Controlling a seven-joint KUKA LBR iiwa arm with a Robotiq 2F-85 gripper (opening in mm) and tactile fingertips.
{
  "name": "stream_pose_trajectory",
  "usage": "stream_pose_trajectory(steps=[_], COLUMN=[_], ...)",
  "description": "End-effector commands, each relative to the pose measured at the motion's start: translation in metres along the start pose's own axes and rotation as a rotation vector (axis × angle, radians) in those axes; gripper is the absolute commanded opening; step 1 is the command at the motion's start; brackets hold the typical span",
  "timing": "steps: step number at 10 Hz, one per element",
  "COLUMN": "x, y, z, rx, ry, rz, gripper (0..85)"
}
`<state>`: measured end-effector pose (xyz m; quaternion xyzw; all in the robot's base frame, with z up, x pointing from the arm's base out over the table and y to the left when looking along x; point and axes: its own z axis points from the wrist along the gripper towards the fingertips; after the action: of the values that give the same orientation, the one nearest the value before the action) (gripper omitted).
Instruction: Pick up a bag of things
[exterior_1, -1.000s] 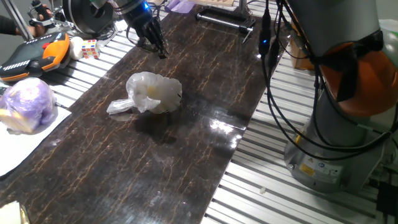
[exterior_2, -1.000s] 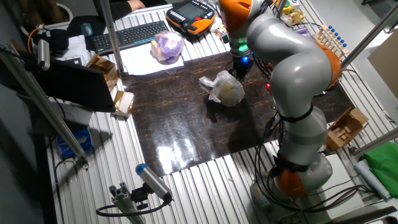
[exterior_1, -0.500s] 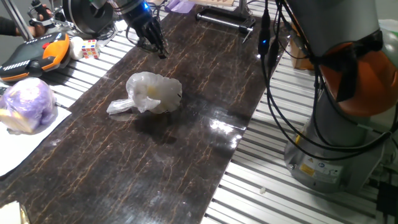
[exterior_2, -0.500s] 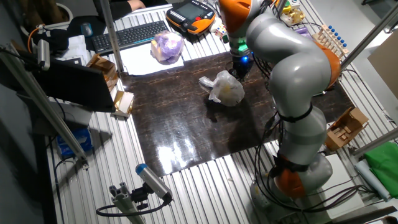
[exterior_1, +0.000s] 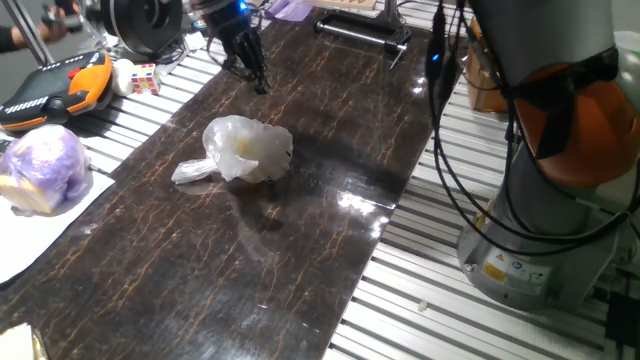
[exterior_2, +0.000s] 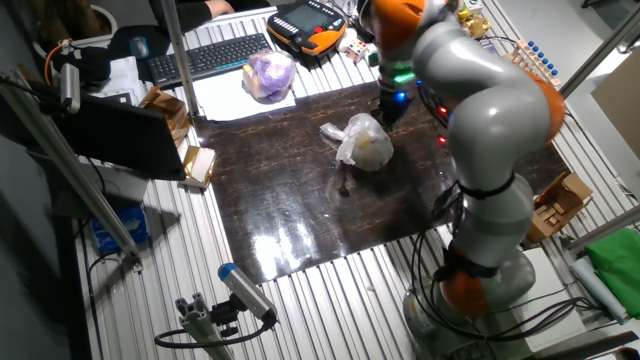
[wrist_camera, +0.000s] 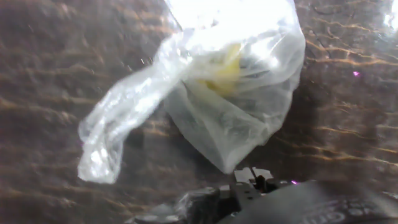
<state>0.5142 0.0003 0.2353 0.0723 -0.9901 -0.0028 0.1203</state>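
Observation:
The bag of things (exterior_1: 246, 149) is a small crinkled translucent white plastic bag with pale yellowish contents. It lies on the dark marbled table top (exterior_1: 300, 230), its twisted tail pointing left. It also shows in the other fixed view (exterior_2: 364, 144) and fills the upper middle of the hand view (wrist_camera: 230, 81). My gripper (exterior_1: 252, 76) hangs well above the table beyond the bag, apart from it, fingers spread and empty. In the other fixed view the gripper (exterior_2: 390, 113) is right behind the bag.
A purple-tinted plastic bundle (exterior_1: 45, 165) sits on white paper at the left. An orange-and-black pendant (exterior_1: 60, 85) and a colour cube (exterior_1: 145, 77) lie beyond it. A keyboard (exterior_2: 210, 55) is at the far side. The arm's base (exterior_1: 550, 210) and cables stand at the right.
The arm's upper links and cables have shifted slightly to the right. The gripper has stayed close behind the bag. The bag has not moved.

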Motion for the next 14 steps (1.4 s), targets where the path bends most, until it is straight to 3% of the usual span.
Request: stream_pose_trajectory(steps=[1,4,7,8,9,10,12,13,14], x=[0.000,0.000,0.000,0.000,-0.002,-0.010,-0.033,-0.045,-0.057], y=[0.001,0.001,0.001,0.001,0.005,0.018,0.033,0.033,0.033], z=[0.000,0.000,0.000,0.000,-0.001,-0.004,-0.001,0.005,0.012], rx=[-0.007,-0.047,-0.005,-0.001,0.013,0.066,0.106,0.111,0.111], ry=[-0.077,-0.092,-0.082,-0.084,-0.093,-0.118,-0.168,-0.180,-0.186], rz=[0.017,-0.007,-0.006,-0.002,0.019,0.051,0.092,0.092,0.092], gripper=[0.7,0.7,0.7,6.7,19.7,34.3,58.7,67.0,69.7])
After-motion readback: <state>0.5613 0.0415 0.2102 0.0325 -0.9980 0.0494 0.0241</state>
